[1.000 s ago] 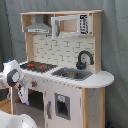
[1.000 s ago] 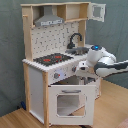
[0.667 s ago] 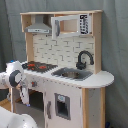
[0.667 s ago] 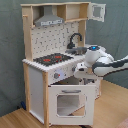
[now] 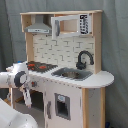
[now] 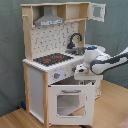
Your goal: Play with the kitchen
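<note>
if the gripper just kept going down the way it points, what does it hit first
Probably the oven door of the kitchen. In the second exterior view the gripper hangs pointing down just in front of the knob panel, above the door's top edge. Depth is unclear, so it might pass in front and reach the floor.

- In the second exterior view, the arm [image 6: 107, 61] hides the kitchen [image 6: 40, 75] sink behind it.
- Gripper [image 6: 82, 74] fingers are too blurred to read.
</note>
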Robot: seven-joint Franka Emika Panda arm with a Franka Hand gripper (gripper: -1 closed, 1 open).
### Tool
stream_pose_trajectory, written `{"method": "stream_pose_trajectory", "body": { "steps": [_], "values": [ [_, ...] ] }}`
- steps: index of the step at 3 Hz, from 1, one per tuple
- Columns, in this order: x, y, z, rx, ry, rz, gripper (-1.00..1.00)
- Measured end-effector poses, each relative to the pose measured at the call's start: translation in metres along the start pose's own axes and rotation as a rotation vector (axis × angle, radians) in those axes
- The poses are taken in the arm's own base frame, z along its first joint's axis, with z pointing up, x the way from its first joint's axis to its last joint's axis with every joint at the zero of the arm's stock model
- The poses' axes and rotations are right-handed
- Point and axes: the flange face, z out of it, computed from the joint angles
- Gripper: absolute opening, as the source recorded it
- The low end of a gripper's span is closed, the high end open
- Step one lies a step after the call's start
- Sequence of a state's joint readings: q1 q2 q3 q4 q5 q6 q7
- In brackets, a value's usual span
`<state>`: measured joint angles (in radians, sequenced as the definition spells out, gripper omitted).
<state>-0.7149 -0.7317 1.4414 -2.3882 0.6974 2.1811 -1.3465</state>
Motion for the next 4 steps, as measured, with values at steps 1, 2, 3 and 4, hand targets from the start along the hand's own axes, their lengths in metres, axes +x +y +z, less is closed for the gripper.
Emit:
{"method": "stream_pose_trajectory", "body": {
  "steps": [1,2,3,4],
  "values": [
    [0.0,0.0,0.0,-0.001,0.0,0.001,-1.0],
    [0.01,-0.003,0.005,0.012,0.015,0.003,-1.0],
    [0.022,-0.014,0.028,0.049,-0.006,0.023,-1.0],
    [0.044,-0.029,0.036,0.059,-0.015,0.057,-1.0]
  ]
}}
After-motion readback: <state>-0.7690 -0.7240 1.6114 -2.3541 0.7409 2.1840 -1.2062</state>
